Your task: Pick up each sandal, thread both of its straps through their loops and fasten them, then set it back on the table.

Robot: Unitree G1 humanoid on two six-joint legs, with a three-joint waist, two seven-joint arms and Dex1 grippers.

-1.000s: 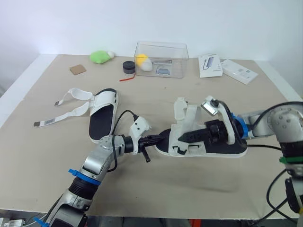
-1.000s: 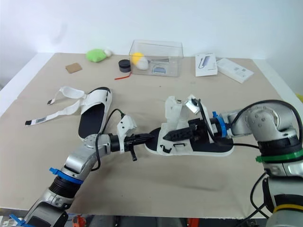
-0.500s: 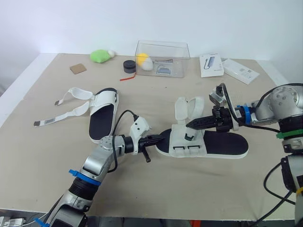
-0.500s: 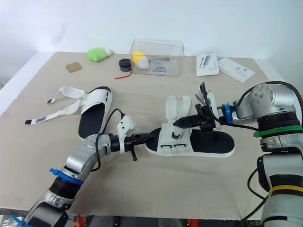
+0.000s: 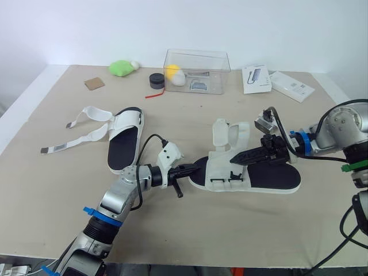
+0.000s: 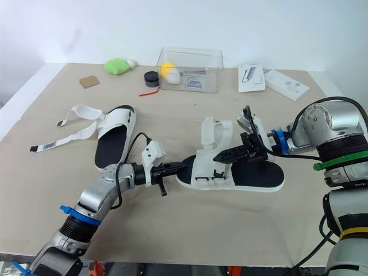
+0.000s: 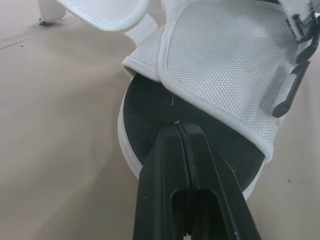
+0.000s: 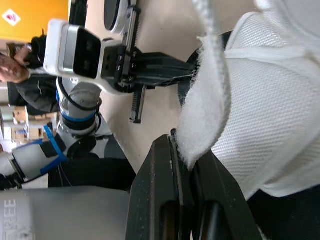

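The sandal [image 5: 270, 175] you are working lies flat near the middle of the table [image 5: 190, 230], toe toward your left arm, its upper flaps standing open. Judge it light: the sole looks firm enough to hold its shape but likely to skid, while the woven uppers look soft and floppy. The strap [image 8: 205, 110] has a fuzzy edge that could bend and slip out of a shallow pinch. Take the strap near its free end, deep between the pads, and pin the sole, not the fabric. Your right gripper [image 8: 182, 142] is closed on that strap's edge; your left gripper [image 7: 181, 127] has its fingers pressed together, tip resting on the black footbed at the toe. The second sandal [image 5: 125, 140] lies well apart to the left, straps splayed loose.
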